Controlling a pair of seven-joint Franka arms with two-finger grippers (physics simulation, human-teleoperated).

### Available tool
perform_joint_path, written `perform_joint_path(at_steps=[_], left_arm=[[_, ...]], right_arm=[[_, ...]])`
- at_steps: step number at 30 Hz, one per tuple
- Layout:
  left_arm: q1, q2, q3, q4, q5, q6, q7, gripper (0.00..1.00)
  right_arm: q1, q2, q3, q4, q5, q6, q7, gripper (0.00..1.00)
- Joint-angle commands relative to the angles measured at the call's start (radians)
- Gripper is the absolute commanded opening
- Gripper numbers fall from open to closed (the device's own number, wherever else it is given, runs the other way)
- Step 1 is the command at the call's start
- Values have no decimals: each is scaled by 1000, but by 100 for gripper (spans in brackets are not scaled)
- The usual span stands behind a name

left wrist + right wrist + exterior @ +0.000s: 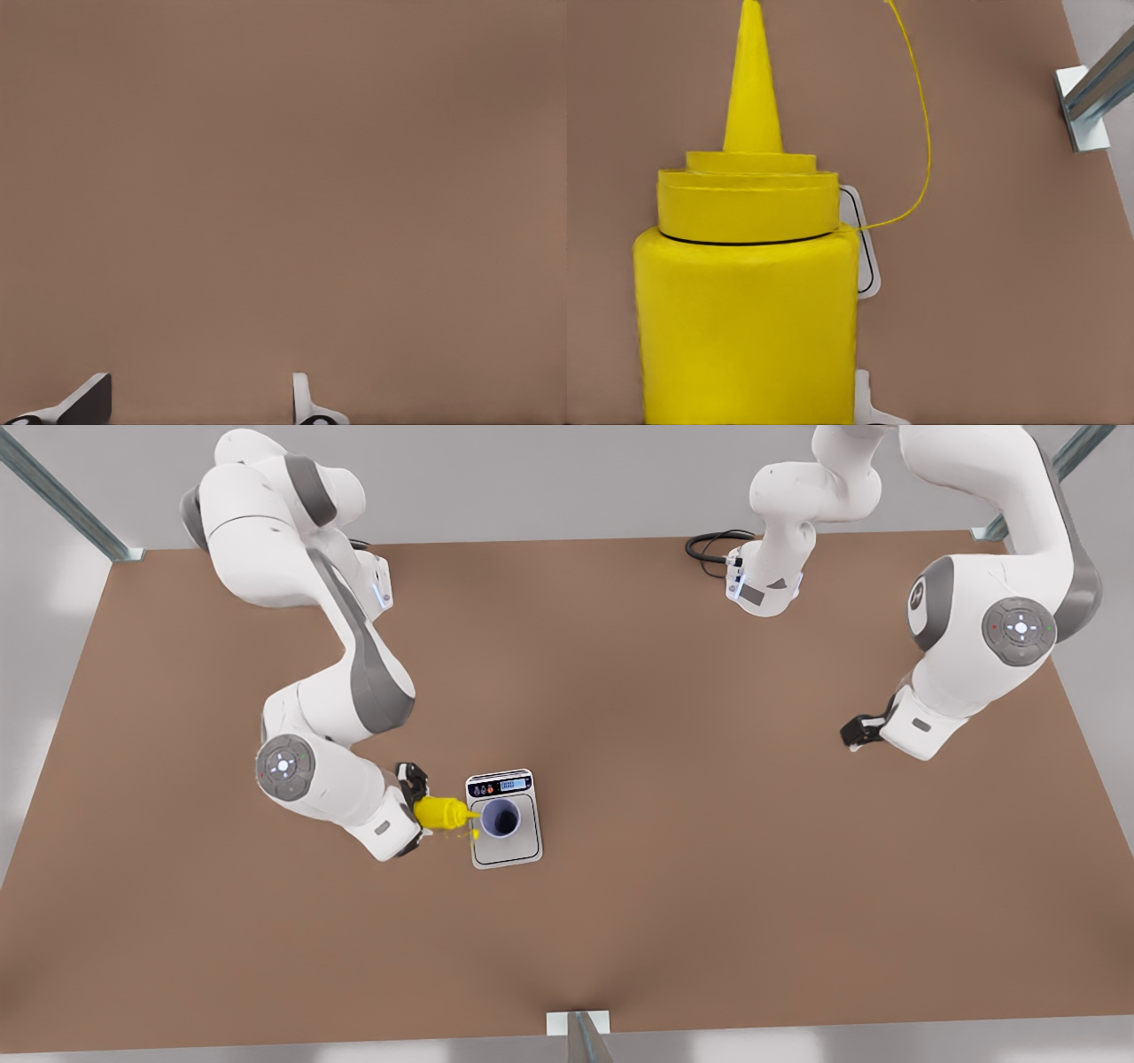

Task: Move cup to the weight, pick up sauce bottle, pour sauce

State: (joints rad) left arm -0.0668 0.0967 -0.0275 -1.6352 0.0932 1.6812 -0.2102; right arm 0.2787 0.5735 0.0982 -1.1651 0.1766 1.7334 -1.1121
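The lavender-blue cup (500, 818) stands upright on the weight (507, 853), a flat white scale whose corner (868, 266) shows behind the bottle. My right gripper (415, 810) is shut on the yellow sauce bottle (440, 811) (744, 319), which lies tipped over with its nozzle at the cup's rim. A thin yellow tether curves away from the cap, and the small yellow nozzle cap on its end hangs by the cup's side. One right finger (870, 403) shows beside the bottle. At the front view's right, my left gripper (852, 733) (199, 403) hangs open over bare table.
The brown table (673, 779) has metal frame posts at its near edge (580, 1032) (1090, 97) and at its far corners. A black cable (709, 545) loops by the base of the arm on the front view's right.
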Motion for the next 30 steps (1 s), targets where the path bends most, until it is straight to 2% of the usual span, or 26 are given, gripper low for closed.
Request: perform_joint_path(at_steps=[1,9,15,19,23,27,28,30], left_arm=[[4,1,0,0,-20,0,-2,100],[7,15,0,0,-20,0,2,100],[7,21,0,0,-20,0,3,100],[7,23,0,0,-20,2,3,100],[7,29,0,0,-20,3,2,100],[7,29,0,2,-20,3,2,100],[7,31,0,2,-20,3,2,100],[7,29,0,2,-20,3,2,100]], right_arm=[[0,0,1,-2,6,-17,-5,44],[50,3,2,-4,-40,25,6,44],[28,2,2,2,-14,21,-6,44],[-105,0,-2,2,244,-28,-98,44],[-280,39,-2,-57,612,-75,-477,44],[-317,190,-2,-91,825,-71,-810,44],[-329,203,-2,-165,874,-72,-974,44],[-348,209,-2,-216,920,-110,-1104,44]])
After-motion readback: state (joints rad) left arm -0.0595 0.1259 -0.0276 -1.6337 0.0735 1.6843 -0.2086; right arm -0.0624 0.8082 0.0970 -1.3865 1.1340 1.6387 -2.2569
